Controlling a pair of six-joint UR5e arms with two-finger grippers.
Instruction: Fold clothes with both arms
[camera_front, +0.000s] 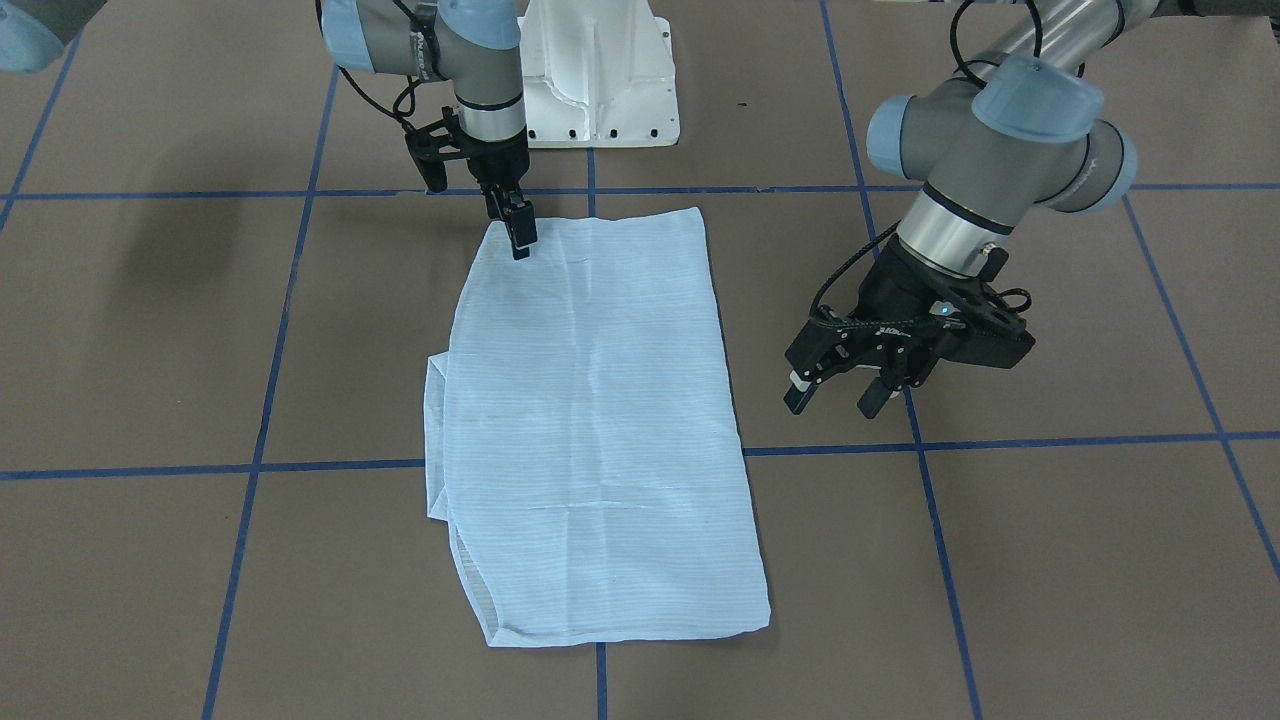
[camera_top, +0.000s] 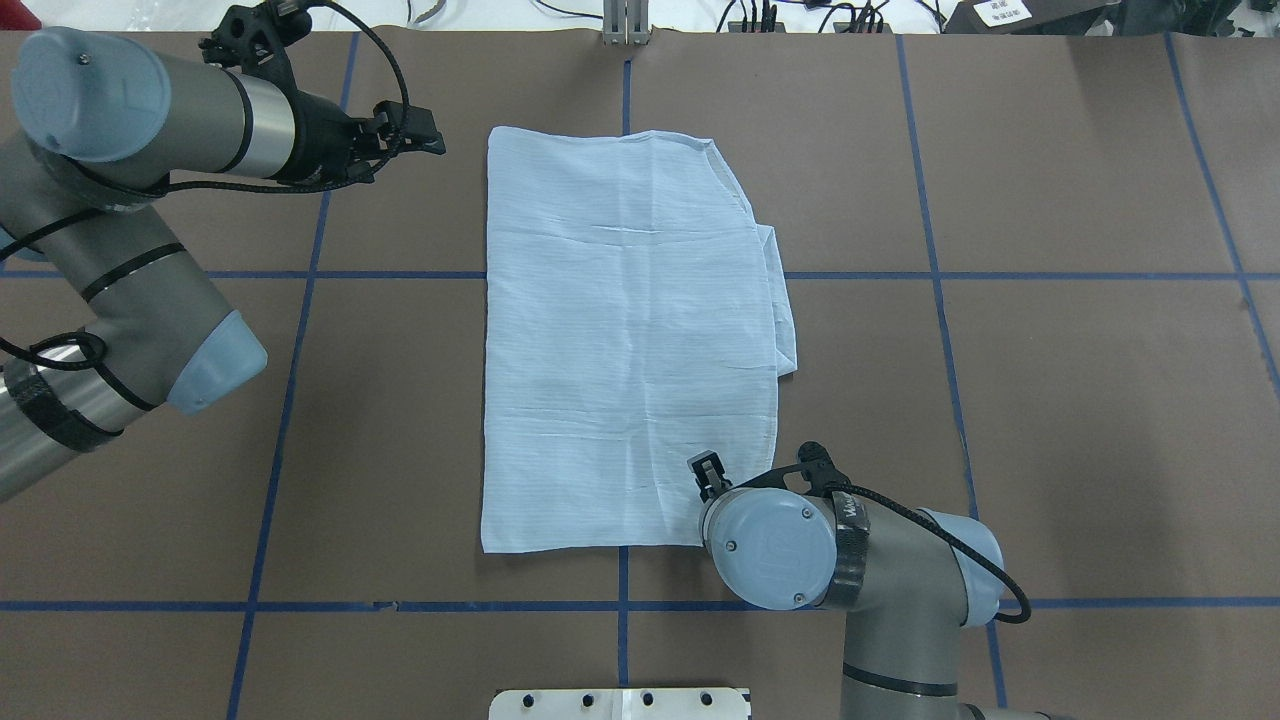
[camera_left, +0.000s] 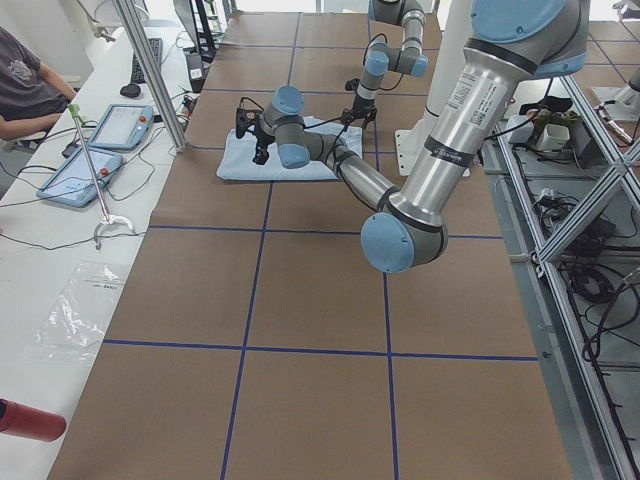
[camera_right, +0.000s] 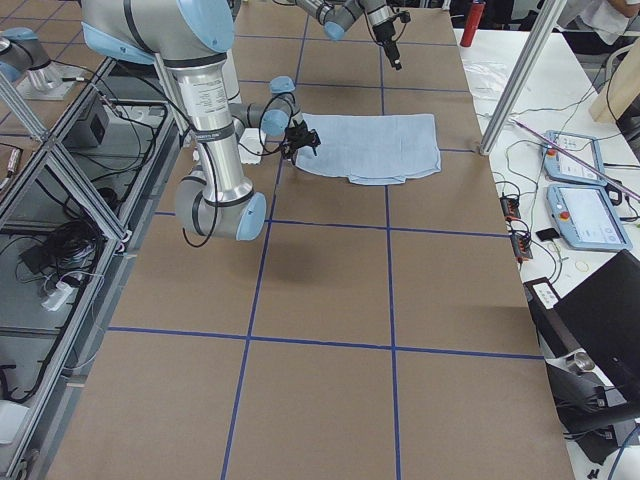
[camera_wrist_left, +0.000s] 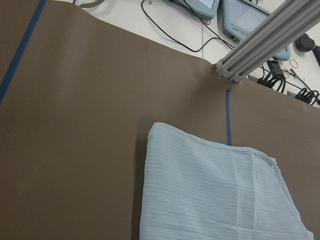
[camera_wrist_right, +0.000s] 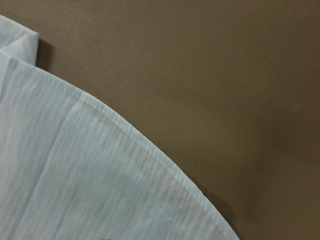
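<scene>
**Item: shirt (camera_front: 590, 420).** Light blue with fine stripes, lying flat at the middle of the bench (camera_front: 1050, 560). It is already folded in to a long rectangle that runs away from the robot. One tucked layer (camera_top: 783, 300) pokes out past the long edge on the robot's right. Laid smooth like this, it looks to me ready for a cross fold, short end to short end. That would explain why an arm is posted towards each end.

**Item: right claw (camera_front: 520, 245).** It points straight down at the shirt's corner nearest the robot, on the robot's right side.
- Fingers: spread wide, only just starting to close, and the tips at the cloth.
- Hold: the cloth there lies flat and is not lifted. The wrist view shows only hem and bare bench, and no fabric is pinched yet.
- Purpose: the placement reads to me as a corner pick.

**Item: left claw (camera_front: 832, 405).** It hangs above the bench, tilted, just off the shirt's long edge on the robot's left.
- Fingers: spread wide, with nothing between them and touching nothing.
- Purpose: its wrist view looks onto the shirt's far corner, which I take to be its likely target.
</scene>
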